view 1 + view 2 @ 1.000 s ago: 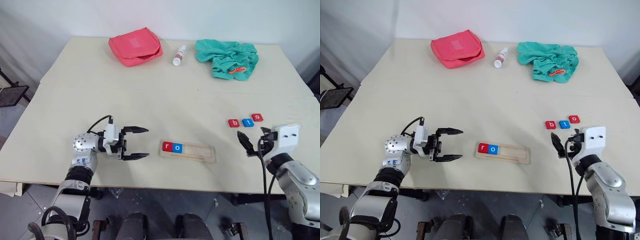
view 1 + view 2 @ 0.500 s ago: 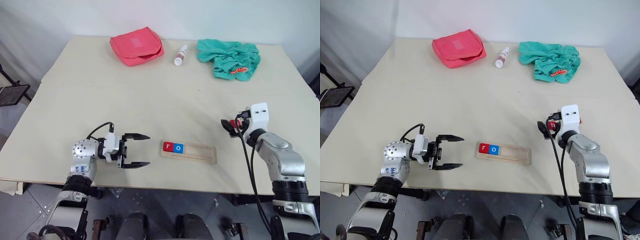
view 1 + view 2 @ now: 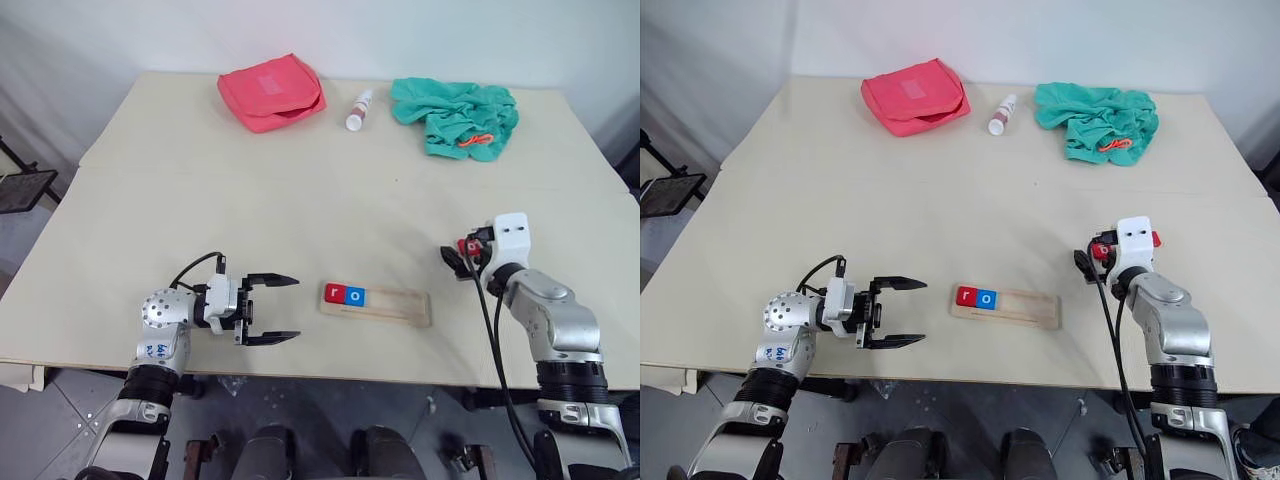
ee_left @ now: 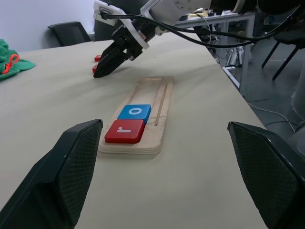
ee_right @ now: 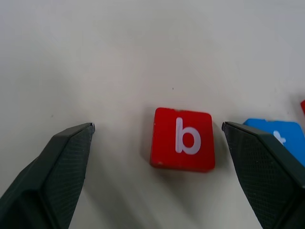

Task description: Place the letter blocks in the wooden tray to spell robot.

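- Red "r" block [image 4: 125, 131] and blue "o" block [image 4: 135, 112] sit touching at the left end of the wooden tray [image 3: 400, 306]; the rest of the groove is bare.
- You're on the third letter: the red "b" block [image 5: 183, 139] lies flat on the surface [image 3: 300, 200], between your right claw [image 5: 157, 167] fingers, not yet gripped.
- Right claw is wide apart, holding nothing; the blue "t" block [image 5: 279, 138] lies just beside the "b".
- Left claw [image 3: 272, 310] is wide too, empty, level, near the tray's left end.
- Next, probably: lower, pinch only the "b", avoid nudging the "t", then set it against the "o".
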`<act>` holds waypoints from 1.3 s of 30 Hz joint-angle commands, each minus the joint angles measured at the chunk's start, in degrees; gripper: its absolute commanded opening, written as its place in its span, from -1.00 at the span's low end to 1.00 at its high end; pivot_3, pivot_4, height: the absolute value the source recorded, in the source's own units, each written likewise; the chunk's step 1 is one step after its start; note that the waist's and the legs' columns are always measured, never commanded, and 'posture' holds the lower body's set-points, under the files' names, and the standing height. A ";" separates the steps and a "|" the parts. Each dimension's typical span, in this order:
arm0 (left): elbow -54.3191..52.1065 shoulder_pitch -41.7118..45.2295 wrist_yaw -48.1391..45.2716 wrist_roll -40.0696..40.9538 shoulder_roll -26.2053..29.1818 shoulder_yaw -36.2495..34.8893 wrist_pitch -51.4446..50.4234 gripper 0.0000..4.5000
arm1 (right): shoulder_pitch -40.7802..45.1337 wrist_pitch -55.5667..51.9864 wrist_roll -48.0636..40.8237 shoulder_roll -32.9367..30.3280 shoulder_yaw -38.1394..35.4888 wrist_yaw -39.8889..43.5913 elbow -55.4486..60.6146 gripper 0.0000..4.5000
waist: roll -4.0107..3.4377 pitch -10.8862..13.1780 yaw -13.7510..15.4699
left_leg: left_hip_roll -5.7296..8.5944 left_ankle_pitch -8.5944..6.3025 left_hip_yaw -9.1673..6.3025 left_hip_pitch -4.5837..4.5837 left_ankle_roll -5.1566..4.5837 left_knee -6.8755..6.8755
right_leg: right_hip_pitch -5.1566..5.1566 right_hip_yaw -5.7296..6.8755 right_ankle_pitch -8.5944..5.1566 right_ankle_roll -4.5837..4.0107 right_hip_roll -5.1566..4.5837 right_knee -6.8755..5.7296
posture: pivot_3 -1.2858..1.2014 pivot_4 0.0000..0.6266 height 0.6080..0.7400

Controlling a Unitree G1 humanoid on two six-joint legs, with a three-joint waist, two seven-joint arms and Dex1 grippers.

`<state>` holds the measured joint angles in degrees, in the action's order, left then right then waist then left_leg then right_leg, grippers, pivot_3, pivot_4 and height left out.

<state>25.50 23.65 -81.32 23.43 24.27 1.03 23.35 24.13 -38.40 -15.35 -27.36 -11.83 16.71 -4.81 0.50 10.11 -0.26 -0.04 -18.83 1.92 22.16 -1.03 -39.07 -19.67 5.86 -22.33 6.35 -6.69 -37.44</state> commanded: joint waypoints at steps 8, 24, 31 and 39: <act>-0.10 0.08 -0.55 0.10 -0.32 -0.07 0.83 1.00 | -0.99 0.34 -0.82 2.68 -2.83 -3.28 3.44 -0.34 | -0.01 -0.01 0.02 | 0.01 0.00 0.00 -0.01 0.00 0.00 | 0.01 -0.01 0.00 0.00 0.00 0.00 | 0.03 -0.52 1.00; 13.63 6.95 -7.72 0.30 0.46 -2.40 5.24 1.00 | -23.59 -17.71 -4.15 14.20 -4.72 -16.53 47.21 -0.35 | -0.09 -0.01 0.16 | 0.02 0.00 -0.04 0.01 0.00 0.09 | -0.02 -0.03 0.00 0.00 0.01 0.01 | 0.03 -0.52 1.00; 15.72 8.74 -6.24 -0.65 0.30 -2.44 5.40 1.00 | -27.78 -18.31 -3.73 18.27 -3.99 -17.97 49.12 -0.35 | -0.09 -0.01 -0.02 | 0.06 0.01 -0.01 -0.03 -0.01 0.10 | -0.03 -0.09 0.00 0.00 0.03 0.01 | 0.03 -0.52 1.00; 14.51 9.08 -5.75 -0.41 0.11 -2.60 4.96 1.00 | -29.96 -16.58 -4.55 22.73 -4.57 -18.87 50.17 0.37 | -0.09 -0.01 0.03 | 0.06 0.01 -0.03 -0.02 -0.01 0.11 | -0.03 -0.10 0.00 0.00 0.01 0.01 | 0.03 -0.52 1.00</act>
<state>41.31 32.08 -85.94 22.69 24.57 -1.11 28.14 -5.76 -57.05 -19.47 -4.78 -15.95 -2.01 42.38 0.41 10.10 -0.23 0.04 -18.82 1.90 22.14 -1.04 -38.96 -19.70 5.76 -22.33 6.35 -6.68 -37.43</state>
